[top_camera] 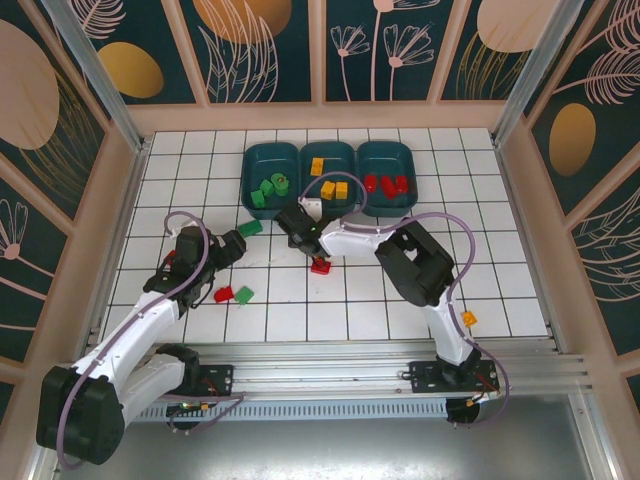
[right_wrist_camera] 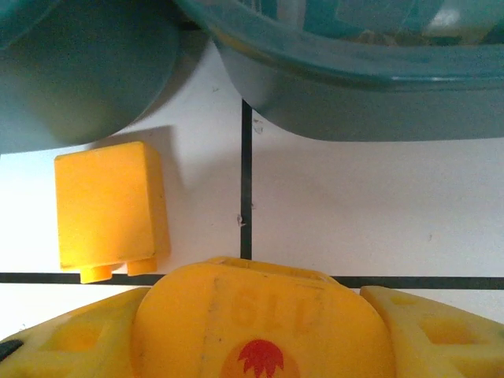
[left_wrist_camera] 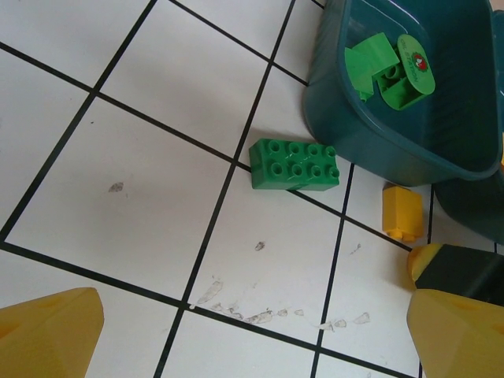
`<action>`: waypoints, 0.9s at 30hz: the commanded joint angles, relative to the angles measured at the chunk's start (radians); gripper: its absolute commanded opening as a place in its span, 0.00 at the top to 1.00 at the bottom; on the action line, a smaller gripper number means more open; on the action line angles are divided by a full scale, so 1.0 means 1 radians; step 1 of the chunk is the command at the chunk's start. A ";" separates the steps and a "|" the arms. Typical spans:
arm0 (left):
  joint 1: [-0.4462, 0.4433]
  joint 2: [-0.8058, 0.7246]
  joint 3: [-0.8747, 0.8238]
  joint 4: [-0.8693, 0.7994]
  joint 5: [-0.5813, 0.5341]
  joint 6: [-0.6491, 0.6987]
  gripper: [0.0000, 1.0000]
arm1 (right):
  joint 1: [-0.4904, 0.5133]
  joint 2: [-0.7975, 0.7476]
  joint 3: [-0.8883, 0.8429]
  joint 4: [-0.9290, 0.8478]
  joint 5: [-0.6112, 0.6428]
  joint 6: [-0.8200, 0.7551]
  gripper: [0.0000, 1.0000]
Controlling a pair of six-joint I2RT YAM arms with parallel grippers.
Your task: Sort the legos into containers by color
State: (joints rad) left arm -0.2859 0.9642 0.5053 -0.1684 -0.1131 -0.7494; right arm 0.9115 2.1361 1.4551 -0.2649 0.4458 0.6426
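L tool (left_wrist_camera: 256, 307) released; R tool (right_wrist_camera: 252, 327) grasping 1 round yellow lego (right_wrist_camera: 252, 303); 3 bins (top_camera: 346, 165); 3 red legos (top_camera: 386, 185) in rt one.

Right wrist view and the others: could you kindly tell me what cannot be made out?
- Right wrist: round yellow piece, cut off by the bottom edge; whether the right end effector grips it is unclear.
- Right wrist: contents of the container, blurred behind its rim.

The pincer (right_wrist_camera: 256, 331) grips a round yellow piece (right_wrist_camera: 260, 303), a yellow-orange brick (right_wrist_camera: 110, 209) lying beside two teal bins (right_wrist_camera: 354, 87).
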 commanded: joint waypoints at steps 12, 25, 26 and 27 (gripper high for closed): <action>0.002 0.069 0.086 0.024 0.118 0.054 0.05 | 0.005 -0.228 -0.013 0.046 0.104 -0.135 0.46; 0.002 0.135 0.134 0.000 0.334 0.137 0.16 | -0.242 0.079 0.351 -0.057 -0.018 -0.320 0.44; 0.002 0.136 0.135 0.005 0.355 0.139 0.16 | -0.252 0.102 0.383 -0.068 -0.027 -0.325 0.42; -0.001 0.137 0.139 0.006 0.361 0.138 0.16 | -0.260 0.121 0.413 -0.086 -0.041 -0.329 0.40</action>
State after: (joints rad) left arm -0.2863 1.1004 0.6163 -0.1612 0.1780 -0.6369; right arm 0.6605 2.2127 1.7840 -0.2756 0.4347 0.3515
